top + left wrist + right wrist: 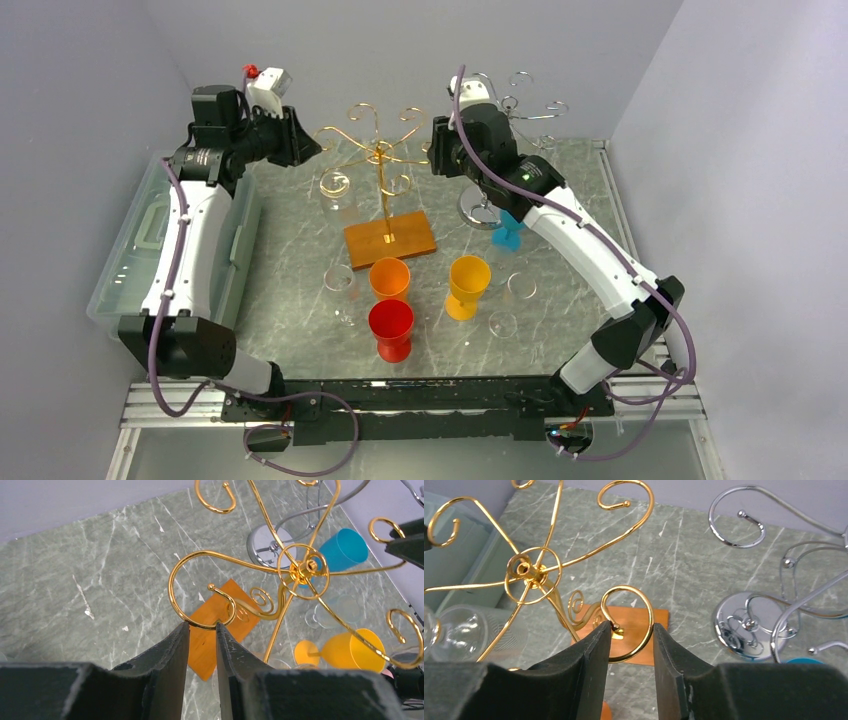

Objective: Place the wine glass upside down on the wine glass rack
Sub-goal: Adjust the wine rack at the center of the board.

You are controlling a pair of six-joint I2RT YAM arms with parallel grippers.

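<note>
Hooks of the gold rack (pixel 390 240) sit inside half-closed jaws of left gripper (pixel 202 626) and right gripper (pixel 630 627), grip unconfirmed; the wine glass (pixel 340 283), likely light, brittle and slick, hangs upside down from a hook of the rack, best taken by its stem.

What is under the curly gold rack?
The gold rack stands on an orange wooden board, which lies on the grey marble table. Whatever is beneath the board is covered, so it cannot be seen.

Plain pale lavender-grey walls (pixel 400 50) close in the back and both sides. The evenly lit tabletop (pixel 290 270) has a grey-green marbled surface. An aluminium frame rail (pixel 135 405) runs along its near edge.
</note>
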